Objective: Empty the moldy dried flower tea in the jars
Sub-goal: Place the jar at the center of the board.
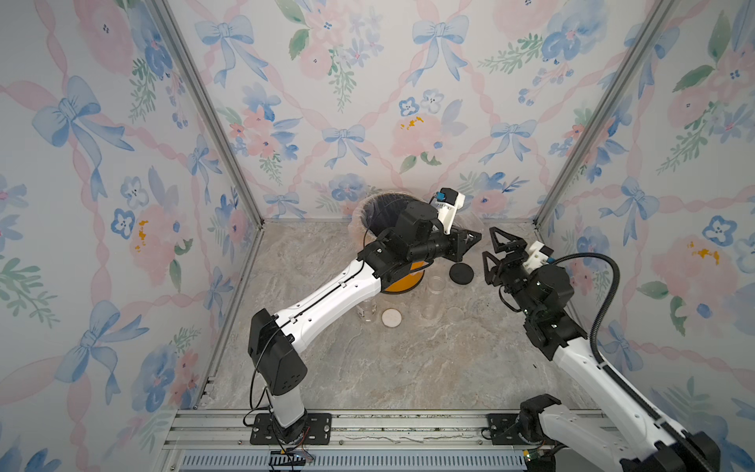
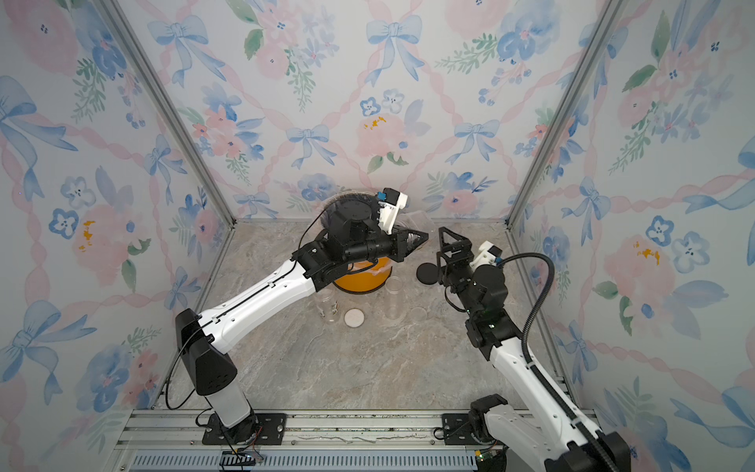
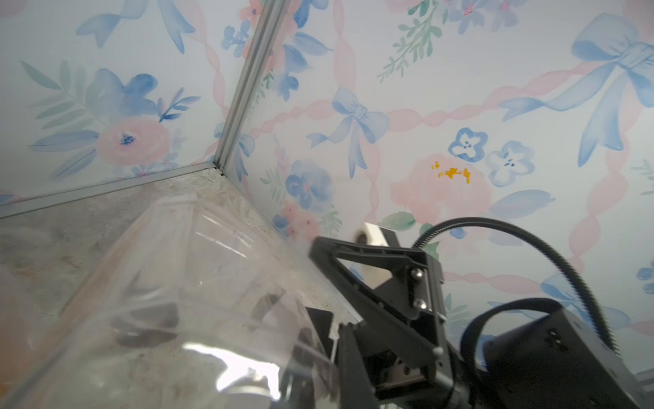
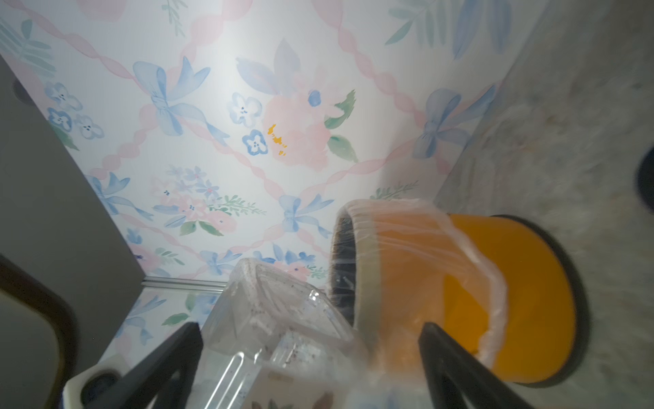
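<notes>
Left gripper (image 1: 474, 238) pressed together in both top views, apparently pinching one wall of the squarish jar (image 1: 470, 221). Jar raised above the desk (image 1: 408, 367) near its far edge, just beside the orange bin (image 1: 402, 287). Right gripper (image 1: 489, 242) spread wide, close by, facing the jar. Black lid (image 1: 461, 273) flat on the desk below them. Tall slim jar (image 1: 433, 296) and round jar (image 1: 367, 311) upright, nearer the desk's middle.

Left wrist view: clear jar wall filling the foreground, blurred. Dark shapes behind it, possibly fingers, possibly contents; cannot tell.

Right wrist view: open jar mouth between the spread fingers, contact unclear. Reddish specks of moldy dried flower tea (image 4: 290, 354) clinging inside. Lined bin mouth just behind.

Likely risks: thin pinch on a slick clear wall, so a twist or slip while tipping, scattering tea onto the desk instead of the liner. Also a clash between two grippers so close together.

Pose: left arm stretched long from the near edge across the bin's base. Right arm bent at the elbow, forearm raised, gripper aimed toward the far edge.
</notes>
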`<state>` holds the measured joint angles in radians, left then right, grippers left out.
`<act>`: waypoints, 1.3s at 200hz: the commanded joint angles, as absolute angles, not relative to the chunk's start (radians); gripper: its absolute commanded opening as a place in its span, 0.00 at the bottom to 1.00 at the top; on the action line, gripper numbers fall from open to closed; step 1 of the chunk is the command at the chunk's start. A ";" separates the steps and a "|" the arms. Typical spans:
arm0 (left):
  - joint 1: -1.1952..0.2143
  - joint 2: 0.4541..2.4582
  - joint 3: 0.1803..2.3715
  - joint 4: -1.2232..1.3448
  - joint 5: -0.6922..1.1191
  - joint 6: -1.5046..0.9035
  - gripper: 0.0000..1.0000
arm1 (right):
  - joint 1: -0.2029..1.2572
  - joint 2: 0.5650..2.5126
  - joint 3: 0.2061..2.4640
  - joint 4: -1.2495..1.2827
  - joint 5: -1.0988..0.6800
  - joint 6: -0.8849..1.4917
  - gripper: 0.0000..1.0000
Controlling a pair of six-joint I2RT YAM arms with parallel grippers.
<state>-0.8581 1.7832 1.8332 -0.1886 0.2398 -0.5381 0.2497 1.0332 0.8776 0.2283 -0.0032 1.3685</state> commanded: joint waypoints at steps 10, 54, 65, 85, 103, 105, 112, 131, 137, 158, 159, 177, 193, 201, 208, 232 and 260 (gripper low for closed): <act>-0.910 1.886 1.989 -0.411 0.100 -0.431 0.00 | 0.074 0.877 0.903 -0.263 0.017 0.911 0.97; -0.989 2.104 2.258 -0.565 0.095 -0.406 0.00 | -0.195 0.903 0.968 -0.450 -0.124 0.655 0.97; -1.005 2.143 2.298 -0.565 0.103 -0.414 0.00 | -0.241 0.919 0.959 -0.440 -0.149 0.640 0.97; -1.026 2.208 2.357 -0.565 0.115 -0.428 0.00 | -0.292 0.940 0.934 -0.414 -0.152 0.641 0.97; -1.037 2.259 2.387 -0.564 0.122 -0.441 0.00 | -0.317 0.967 0.912 -0.379 -0.153 0.653 0.97; -1.038 2.264 2.390 -0.565 0.123 -0.442 0.00 | -0.317 0.969 0.910 -0.376 -0.154 0.654 0.97; -1.042 2.286 2.403 -0.564 0.127 -0.447 0.00 | -0.320 0.982 0.903 -0.359 -0.165 0.659 0.98; -1.054 2.340 2.444 -0.564 0.137 -0.460 0.00 | -0.322 1.017 0.891 -0.344 -0.189 0.662 0.99; -1.057 2.355 2.454 -0.564 0.137 -0.464 0.00 | -0.327 1.026 0.885 -0.338 -0.197 0.662 0.99; -1.062 2.402 2.467 -0.563 0.139 -0.476 0.00 | -0.369 1.055 0.859 -0.300 -0.231 0.691 0.98; -1.062 2.403 2.467 -0.563 0.139 -0.476 0.00 | -0.371 1.057 0.858 -0.298 -0.232 0.692 0.98; -1.062 2.436 2.469 -0.563 0.148 -0.487 0.00 | -0.393 1.088 0.855 -0.278 -0.244 0.704 0.97; -1.063 2.459 2.478 -0.563 0.155 -0.494 0.00 | -0.394 1.119 0.860 -0.263 -0.254 0.701 0.96; -1.062 2.471 2.482 -0.563 0.158 -0.496 0.00 | -0.394 1.137 0.862 -0.255 -0.265 0.705 0.95; -1.062 2.477 2.483 -0.563 0.161 -0.498 0.00 | -0.394 1.152 0.862 -0.251 -0.274 0.706 0.95; -1.060 2.507 2.482 -0.563 0.184 -0.504 0.05 | -0.394 1.181 0.853 -0.243 -0.284 0.692 0.95; -1.056 2.537 2.477 -0.563 0.213 -0.517 0.08 | -0.391 1.200 0.838 -0.225 -0.289 0.695 0.95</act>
<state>-1.0599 2.5065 2.4592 -0.5564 0.1730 -0.4995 -0.3904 1.1717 0.8589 -0.2554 -0.2649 0.6971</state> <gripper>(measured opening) 0.094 0.951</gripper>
